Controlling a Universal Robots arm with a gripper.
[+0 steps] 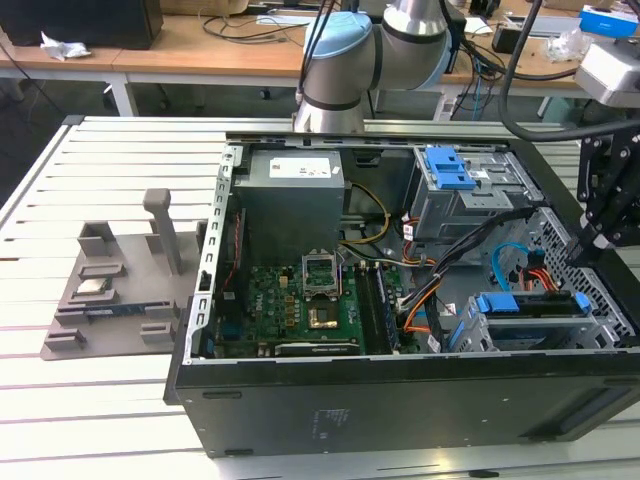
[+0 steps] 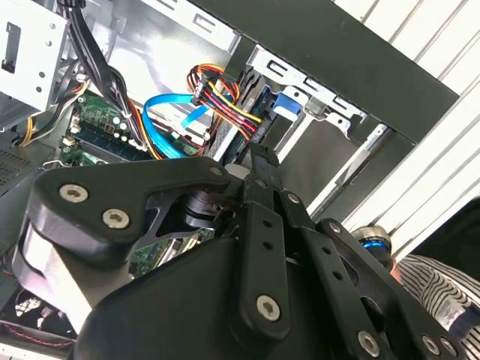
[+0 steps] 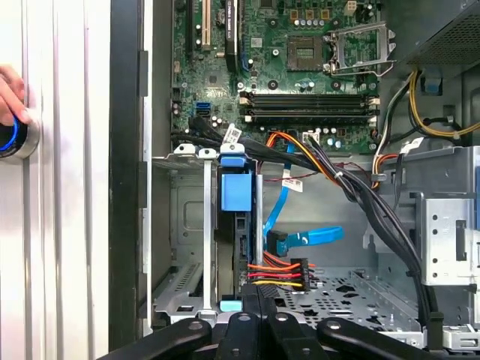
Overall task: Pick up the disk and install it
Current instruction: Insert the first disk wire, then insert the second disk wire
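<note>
One disk [image 3: 240,247] upright in its bay, jaws close above

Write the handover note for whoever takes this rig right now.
Gripper: inside the open computer case, right at the end of the disk; whether it grips cannot be told.
Disk: standing on edge in the drive bay, beside the red-and-yellow power cable and the blue data cable.
Done: disk picked up and in the bay slot.
Left: full seating cannot be confirmed; the arm is not clear of the case.
</note>
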